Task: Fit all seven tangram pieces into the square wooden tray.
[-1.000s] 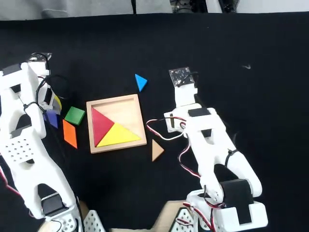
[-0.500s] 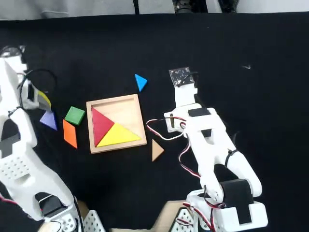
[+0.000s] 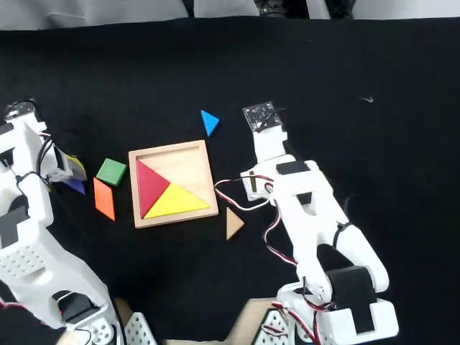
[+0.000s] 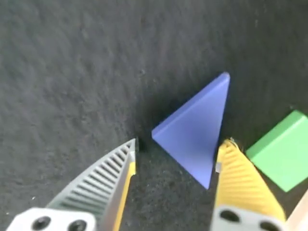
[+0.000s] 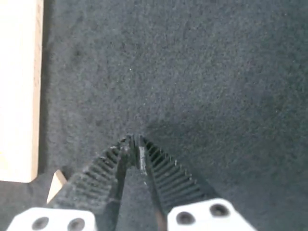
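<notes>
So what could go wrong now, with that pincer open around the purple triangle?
1. The purple triangle sits off-centre in the left pincer, close to one finger, and its edges slant. Closing could twist it or squeeze it out.
2. The green square lies right beside that finger, so it may get nudged out of place.

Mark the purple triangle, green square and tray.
purple triangle (image 4: 192, 132): left wrist view, middle of its top face
green square (image 3: 111, 172): high view, top face
tray (image 3: 188, 167): high view, bare floor
</notes>
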